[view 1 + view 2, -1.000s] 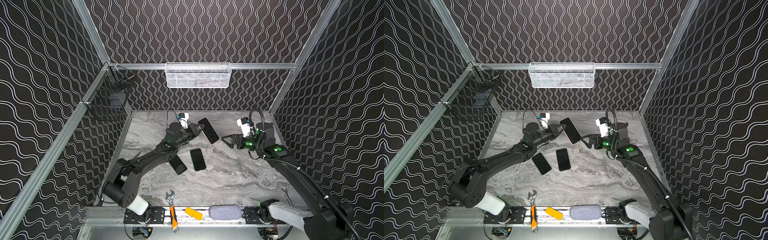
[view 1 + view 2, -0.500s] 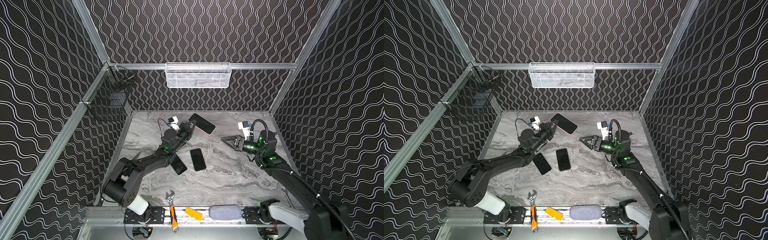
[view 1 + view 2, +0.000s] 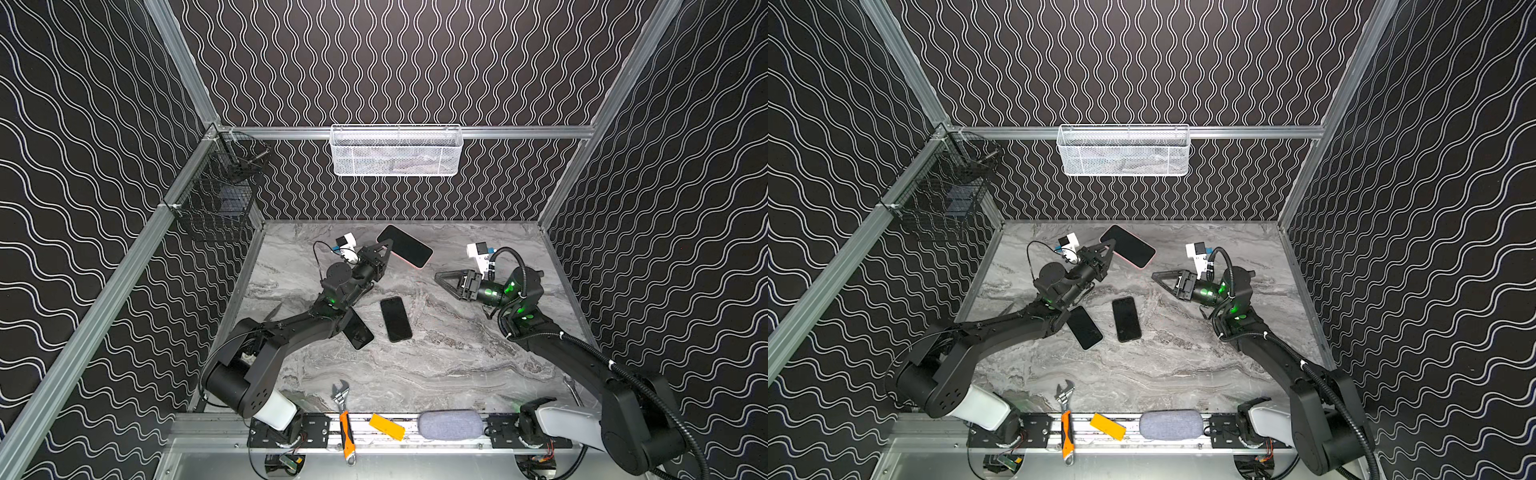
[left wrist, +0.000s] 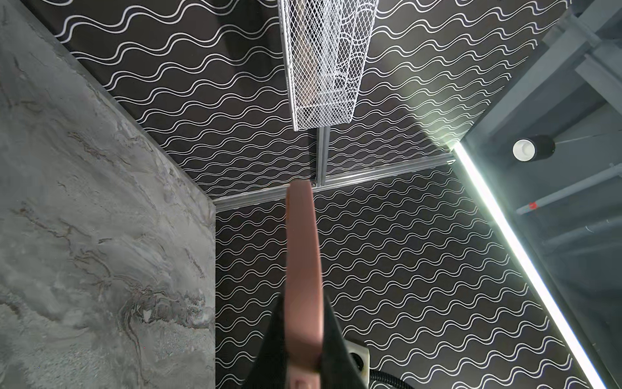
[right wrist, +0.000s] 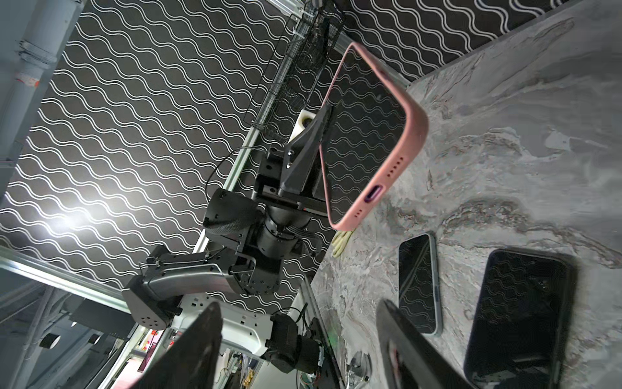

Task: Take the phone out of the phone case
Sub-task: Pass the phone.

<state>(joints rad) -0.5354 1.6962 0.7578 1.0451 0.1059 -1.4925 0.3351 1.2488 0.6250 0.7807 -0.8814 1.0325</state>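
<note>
The phone [image 3: 405,249] [image 3: 1127,250] has a black screen and sits in a pink phone case [image 5: 415,134]. It hangs tilted above the back middle of the table. My left gripper [image 3: 384,250] [image 3: 1109,248] is shut on one long side of the cased phone. In the left wrist view the case's pink edge [image 4: 303,256] runs out from between that gripper's [image 4: 304,336] dark fingers. My right gripper [image 3: 440,276] [image 3: 1156,275] [image 5: 298,308] is open and empty. It points at the phone from the right and stays apart from it.
Two bare black phones [image 3: 396,319] [image 3: 357,332] lie flat on the marble table [image 3: 415,374], just below the left arm's wrist. A wrench [image 3: 343,401], a yellow piece [image 3: 386,426] and a grey pouch [image 3: 451,424] sit at the front rail. A white mesh basket [image 3: 395,149] hangs on the back wall and a black wire basket [image 3: 224,195] on the left wall.
The left gripper has turned and carried the cased phone toward the back wall, so it lies flatter. The right arm has shifted a little and its jaws have narrowed somewhat.
</note>
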